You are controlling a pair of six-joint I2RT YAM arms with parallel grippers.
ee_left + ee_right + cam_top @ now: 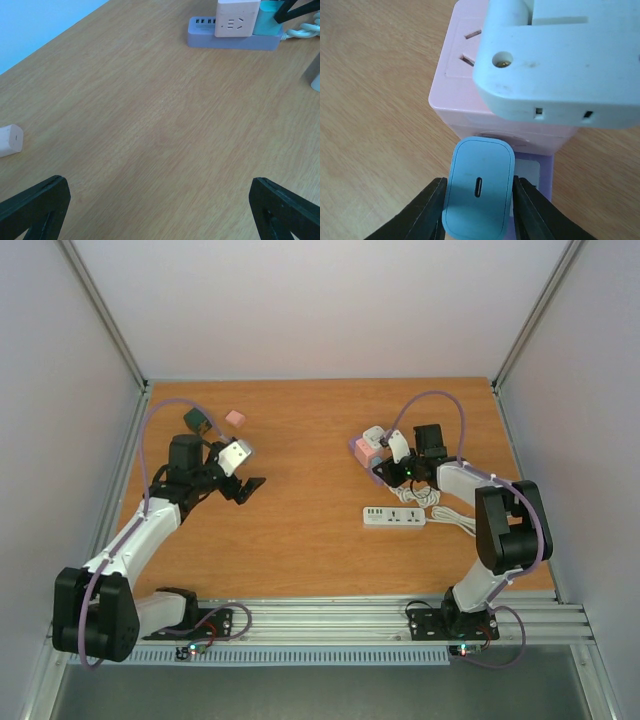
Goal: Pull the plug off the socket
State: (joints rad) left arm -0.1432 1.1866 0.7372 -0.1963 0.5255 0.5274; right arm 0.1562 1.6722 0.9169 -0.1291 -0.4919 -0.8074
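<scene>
Right fingers (427,215) clamped both sides of the pale blue rounded plastic plug (478,197).
On the wooden worktop (375,100), a white cube adapter (560,65) half covered the pinkish-lilac plastic socket block (462,95). The plug's pins were hidden where it met the block, and a pale label (527,170) beside it was unreadable. Left fingers (35,205), cut off by the frame, gaped wide and empty.

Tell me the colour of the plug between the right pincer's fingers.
The plug is light blue, seen best in the right wrist view.
</scene>
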